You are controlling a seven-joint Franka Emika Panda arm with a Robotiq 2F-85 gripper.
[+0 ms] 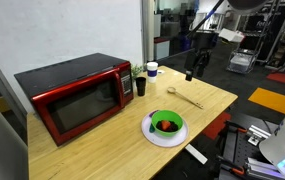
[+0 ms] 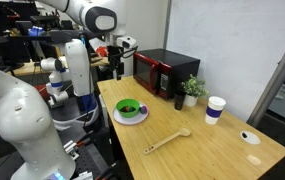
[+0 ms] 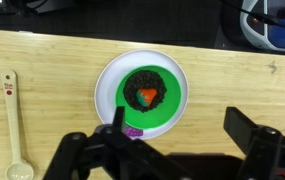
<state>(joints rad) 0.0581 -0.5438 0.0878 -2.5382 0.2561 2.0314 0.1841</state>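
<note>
A pale wooden worktop (image 3: 42, 60) fills the wrist view. At its left we see a wooden spoon (image 3: 12, 120) lying flat. Right of it, a white plate (image 3: 104, 90) carries a green bowl (image 3: 170, 100) holding dark crumbs and a red piece (image 3: 148, 96). Our pincer (image 3: 177, 140) hangs well above the bowl, jaws wide apart, gripping nothing.

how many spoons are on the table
1. The wooden spoon lies flat on the table, apart from the white plate; the microwave could hide others behind it.
</note>
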